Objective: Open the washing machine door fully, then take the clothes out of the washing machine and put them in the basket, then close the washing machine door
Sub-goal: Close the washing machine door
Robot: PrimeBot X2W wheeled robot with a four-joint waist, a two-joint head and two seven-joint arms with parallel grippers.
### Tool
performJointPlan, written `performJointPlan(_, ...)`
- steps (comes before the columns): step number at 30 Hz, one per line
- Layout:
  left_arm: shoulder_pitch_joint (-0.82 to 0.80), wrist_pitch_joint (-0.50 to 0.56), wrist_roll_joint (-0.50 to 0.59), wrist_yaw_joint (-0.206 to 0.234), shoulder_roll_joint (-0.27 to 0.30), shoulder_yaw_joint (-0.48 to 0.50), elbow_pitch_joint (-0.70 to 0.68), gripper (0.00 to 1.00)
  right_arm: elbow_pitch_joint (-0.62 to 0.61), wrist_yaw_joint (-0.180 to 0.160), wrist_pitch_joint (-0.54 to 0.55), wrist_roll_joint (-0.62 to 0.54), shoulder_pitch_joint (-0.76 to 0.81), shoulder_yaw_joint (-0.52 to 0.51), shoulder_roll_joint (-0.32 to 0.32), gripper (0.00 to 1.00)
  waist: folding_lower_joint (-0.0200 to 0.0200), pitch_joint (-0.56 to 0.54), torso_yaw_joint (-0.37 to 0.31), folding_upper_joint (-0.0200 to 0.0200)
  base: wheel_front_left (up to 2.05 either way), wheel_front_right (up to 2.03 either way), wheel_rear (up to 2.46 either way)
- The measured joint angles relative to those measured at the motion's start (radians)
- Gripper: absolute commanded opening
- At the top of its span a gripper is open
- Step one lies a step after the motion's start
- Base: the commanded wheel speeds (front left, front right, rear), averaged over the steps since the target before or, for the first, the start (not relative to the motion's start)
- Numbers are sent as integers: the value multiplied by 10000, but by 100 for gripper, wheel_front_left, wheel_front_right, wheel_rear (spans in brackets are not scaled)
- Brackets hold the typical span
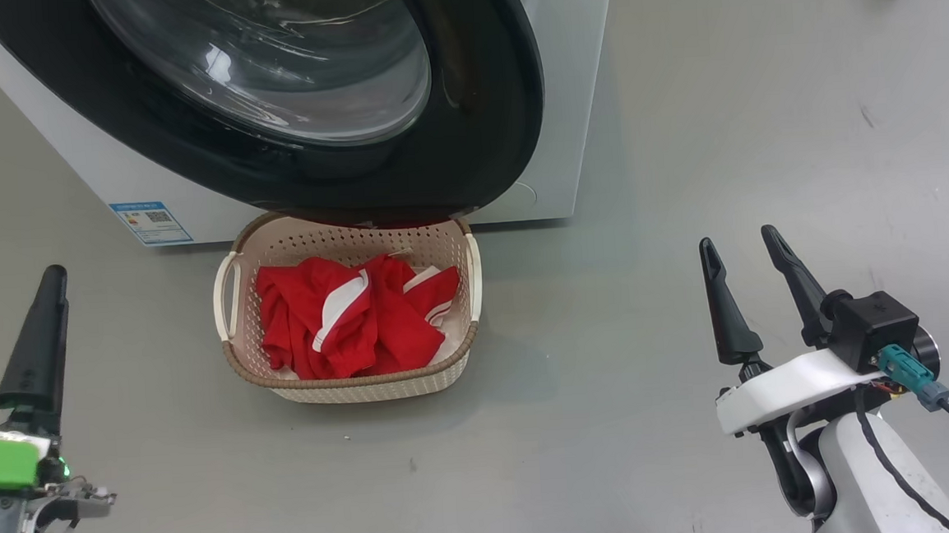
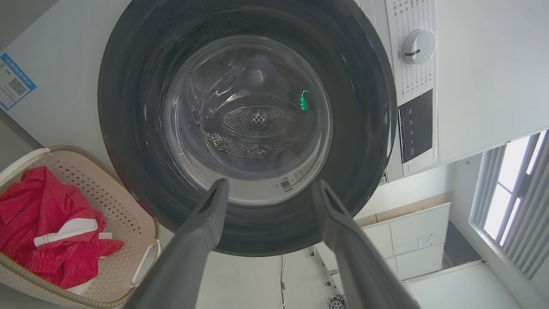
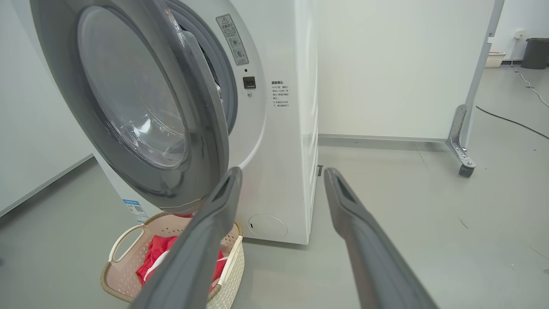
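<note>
Red clothes (image 1: pixel 363 323) sat in the basket (image 1: pixel 366 384), washing machine (image 1: pixel 571 87) behind it, door (image 1: pixel 482 118) ajar over the basket's far rim, hiding it; left gripper (image 2: pixel 270 189) and right gripper (image 1: pixel 736 240) both spread, well clear of the basket.

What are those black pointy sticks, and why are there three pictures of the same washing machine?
The sticks are a robot's fingers. Each arm ends in a two-fingered claw. One picture comes from a camera on its head; there the right claw shows low on the right. The other two come from cameras on its wrists; the left claw faces the washing machine door. Both claws are open and hold nothing. The red clothes lie in the basket on the floor, before the washing machine. The door is ajar.
</note>
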Motion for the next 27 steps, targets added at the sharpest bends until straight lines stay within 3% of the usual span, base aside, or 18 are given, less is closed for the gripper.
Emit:
performJointPlan(5,259,-1051,2274,0,100,-633,-694,100,12,27,0,-2,120,-54,8,100,0,-256,-43,0,0,0,0)
performJointPlan(14,1313,-2738,6874,-8,1156,-1829,-828,100,109,69,0,-81,394,-184,4,100,0,-716,-104,0,0,0,0)
performJointPlan(20,1878,-3417,8652,17,1283,-2382,-548,100,198,88,2,-111,727,-244,-6,100,0,-1046,-126,0,0,0,0)
performJointPlan(27,2549,-3914,9923,579,1258,-2865,-188,100,360,90,2,-163,1180,-244,4,100,0,-1447,-160,0,0,0,0)
